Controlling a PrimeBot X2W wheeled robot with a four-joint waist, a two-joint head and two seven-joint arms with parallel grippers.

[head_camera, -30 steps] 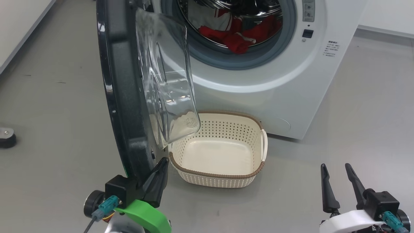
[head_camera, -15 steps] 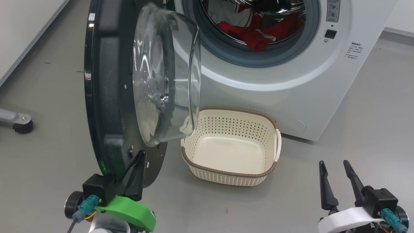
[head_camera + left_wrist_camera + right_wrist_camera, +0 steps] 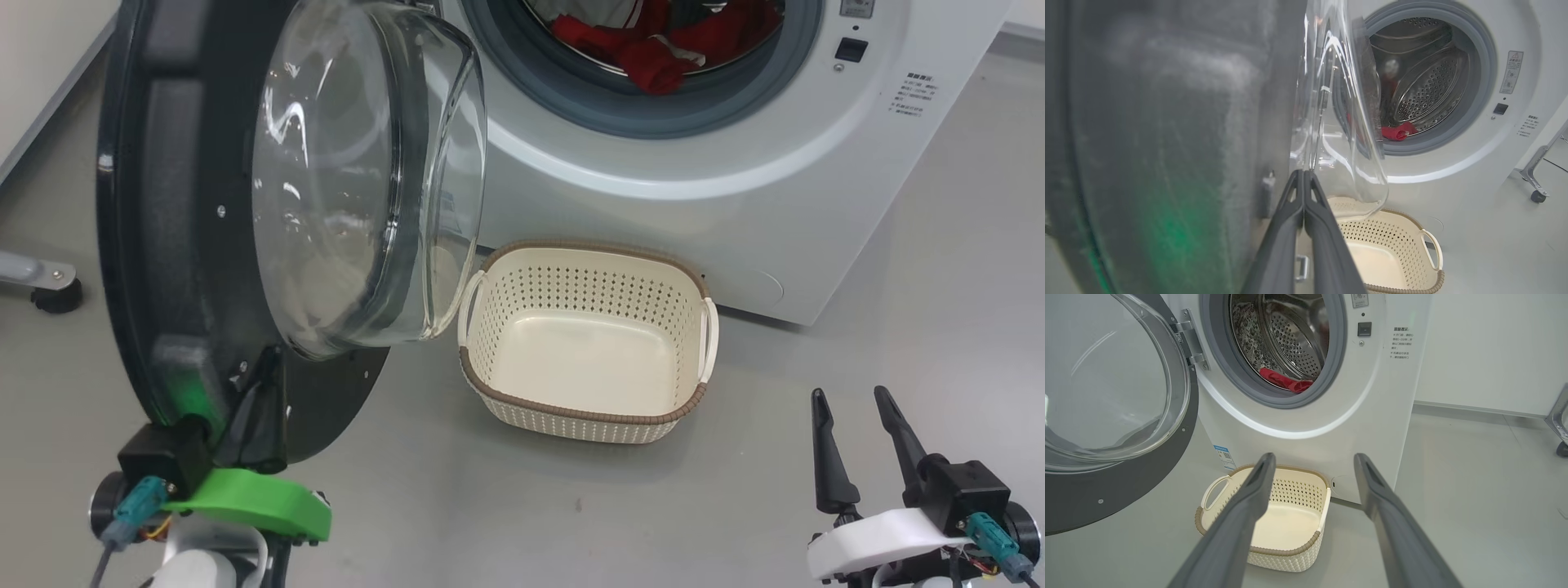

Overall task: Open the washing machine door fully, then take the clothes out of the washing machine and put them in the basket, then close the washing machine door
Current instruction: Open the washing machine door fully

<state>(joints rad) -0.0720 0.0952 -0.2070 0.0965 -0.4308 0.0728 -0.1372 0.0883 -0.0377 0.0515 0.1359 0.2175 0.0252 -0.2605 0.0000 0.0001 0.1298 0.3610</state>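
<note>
Left gripper [image 3: 268, 366] is pinched shut, washing machine door [image 3: 147, 245] right against its fingertips: shove slow and steady outward (right gripper [image 3: 849, 396] gapes open, empty).

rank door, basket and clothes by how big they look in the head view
1. door, also nearest the camera
2. basket
3. clothes, partly cut off by the top edge

The grey floor [image 3: 522, 506] bears the white washing machine [image 3: 694, 229]. The basket [image 3: 571, 426] sits on it, just before the machine.
</note>
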